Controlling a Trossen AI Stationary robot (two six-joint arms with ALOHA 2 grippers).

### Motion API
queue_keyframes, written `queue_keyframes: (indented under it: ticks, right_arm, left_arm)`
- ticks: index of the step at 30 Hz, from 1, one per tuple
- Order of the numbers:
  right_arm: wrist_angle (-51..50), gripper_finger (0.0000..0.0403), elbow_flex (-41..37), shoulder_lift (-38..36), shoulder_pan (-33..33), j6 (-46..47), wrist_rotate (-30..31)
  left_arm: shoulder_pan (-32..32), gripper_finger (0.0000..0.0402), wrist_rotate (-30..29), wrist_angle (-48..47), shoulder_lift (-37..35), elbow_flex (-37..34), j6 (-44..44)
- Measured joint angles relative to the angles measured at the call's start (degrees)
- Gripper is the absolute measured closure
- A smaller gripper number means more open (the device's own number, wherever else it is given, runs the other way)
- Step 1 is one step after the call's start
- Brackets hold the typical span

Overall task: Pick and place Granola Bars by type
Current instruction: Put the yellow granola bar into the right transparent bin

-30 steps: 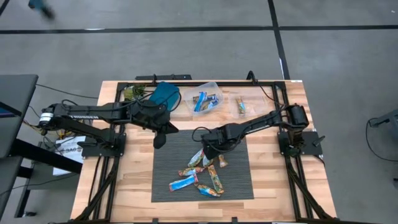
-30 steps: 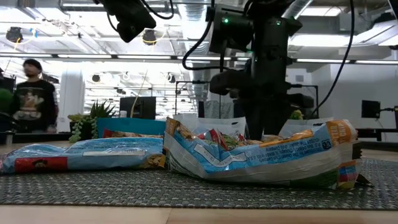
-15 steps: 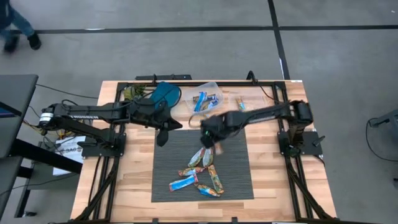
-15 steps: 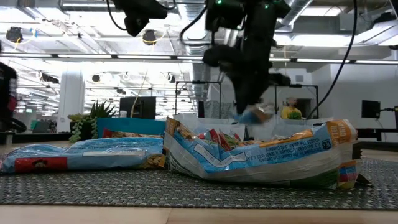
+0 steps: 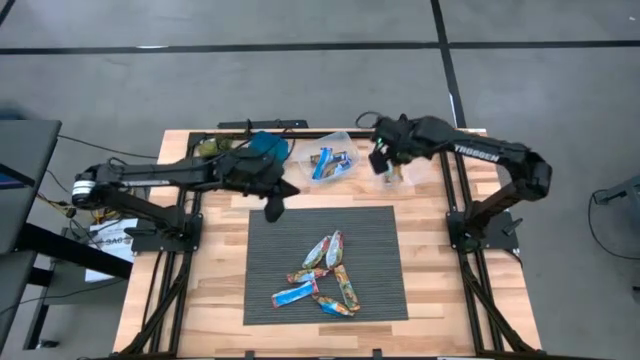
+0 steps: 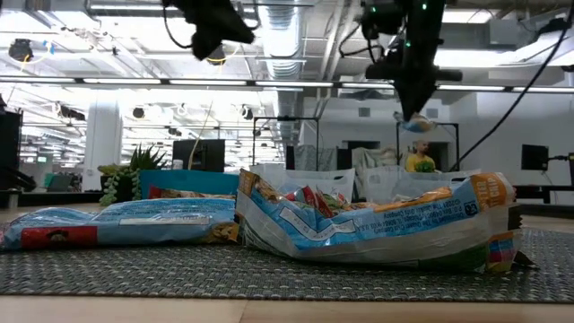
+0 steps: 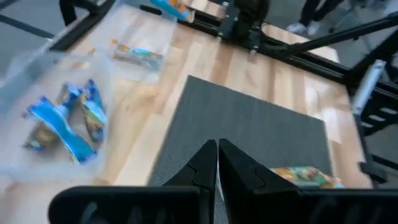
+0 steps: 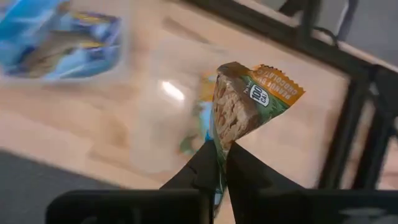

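Several granola bars lie in a loose heap on the dark ribbed mat, and they fill the foreground of the low view. My right gripper is shut on a green-and-orange bar, high over the small clear bin at the table's far side. That bin has a bar lying in it. My left gripper hovers shut and empty over the mat's far left corner; its fingers meet in the left wrist view. My right gripper pinches the green-and-orange bar by one end of its wrapper between the two fingers. The rest of the bar sticks out past the fingertips. It is lifted clear and hangs below the fingers in the low view.
A larger clear bin with blue bars stands left of the small one. A teal bin sits further left, by my left arm. Black frame rails run along the far and side edges. Bare wood surrounds the mat.
My right gripper, shut on the bar, has risen from the heap on the mat and swung toward the far right, ending over the small clear bin; the bar is lifted clear. My left gripper has drifted a little toward the right and the far edge.
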Motion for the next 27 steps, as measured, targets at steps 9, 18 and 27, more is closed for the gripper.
queue_keyframes:
  ticks: [9, 18, 27]
  right_arm:
    - [1.76, 0.0366, -3.15, -0.35, -9.2, -10.04, -3.24]
    - [4.35, 0.0288, -4.6, -0.35, -11.88, -13.83, -5.68]
    - [10.71, 0.0225, -4.6, -0.35, -2.15, -12.45, -14.0]
  left_arm:
    - [2.46, 0.0393, 0.0, -3.45, 10.63, 12.31, 3.54]
    - [3.52, 0.0393, -0.05, -5.29, 11.54, 13.12, 2.7]
    - [0.24, 0.0393, 2.76, -10.65, 11.04, 13.05, 8.68]
